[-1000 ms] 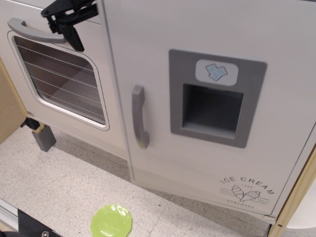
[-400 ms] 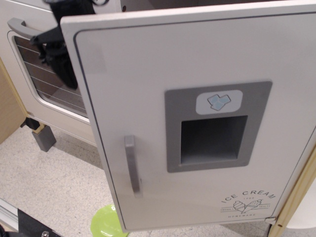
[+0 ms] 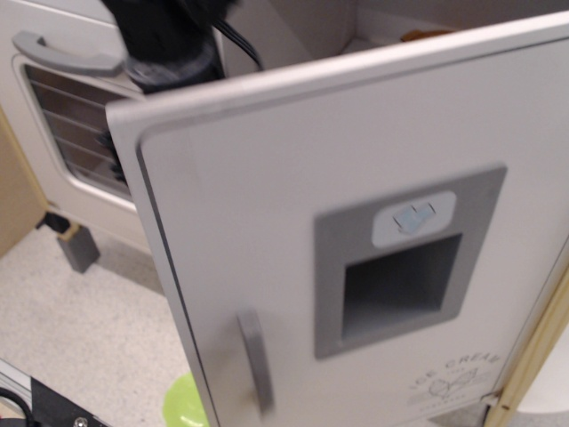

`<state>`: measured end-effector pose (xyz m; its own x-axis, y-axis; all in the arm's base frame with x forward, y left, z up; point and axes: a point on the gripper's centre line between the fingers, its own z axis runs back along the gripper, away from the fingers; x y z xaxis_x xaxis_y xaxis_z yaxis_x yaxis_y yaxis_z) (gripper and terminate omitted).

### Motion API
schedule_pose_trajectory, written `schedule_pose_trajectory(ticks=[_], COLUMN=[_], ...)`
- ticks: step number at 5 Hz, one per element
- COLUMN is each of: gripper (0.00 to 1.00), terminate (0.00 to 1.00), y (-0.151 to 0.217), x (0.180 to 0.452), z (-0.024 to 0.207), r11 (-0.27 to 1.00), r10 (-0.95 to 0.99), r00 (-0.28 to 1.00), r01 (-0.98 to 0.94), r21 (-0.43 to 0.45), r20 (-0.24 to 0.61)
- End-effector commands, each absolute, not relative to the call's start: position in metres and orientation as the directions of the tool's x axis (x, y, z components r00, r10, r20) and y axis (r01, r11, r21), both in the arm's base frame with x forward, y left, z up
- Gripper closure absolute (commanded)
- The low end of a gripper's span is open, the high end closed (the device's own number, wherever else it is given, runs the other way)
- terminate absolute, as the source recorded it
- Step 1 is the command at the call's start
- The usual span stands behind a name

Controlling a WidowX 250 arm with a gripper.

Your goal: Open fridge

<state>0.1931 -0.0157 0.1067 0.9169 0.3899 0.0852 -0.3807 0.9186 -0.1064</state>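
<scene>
Fridge door point(image 3: 356, 222) fills most of the frame, swung out toward the camera, its free edge on the left and its hinge side at the right by the wooden post point(image 3: 533, 356). The door is white and slightly blurred. Grey vertical handle point(image 3: 255, 360) sits low near the free edge. Grey recessed ice-dispenser panel point(image 3: 404, 258) is right of the handle, with a blue cube badge point(image 3: 414, 216) on top of the recess. Part of the ice cream print point(image 3: 453, 381) shows at the bottom right, hard to read. Above the door's top edge the fridge interior point(image 3: 302, 31) is visible, pale walls, something orange-brown at the back that I cannot identify. My arm point(image 3: 169, 40) is the black shape at the top left, behind the door's upper free corner, with a black cable trailing right. My jaws are hidden behind the door and the arm body, so I cannot tell if they are released or clenched. Oven door point(image 3: 71, 133) is at far left, with its horizontal grey handle point(image 3: 62, 53) and wire-rack window, partly covered by the fridge door. A grey block foot point(image 3: 78, 251) stands on the speckled floor point(image 3: 80, 329). A green plate point(image 3: 182, 405) peeks out under the door's lower edge.
</scene>
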Motion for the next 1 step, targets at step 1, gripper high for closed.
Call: schedule_pose_trajectory(ticks=[1], gripper=[0.00], terminate=[1.00], y=[-0.0259], x=[0.1826], z=[0.1119], r11=[0.922], r10=[0.381], r00=[0.915], r01=[-0.366], r21=[-0.128], r20=[0.130])
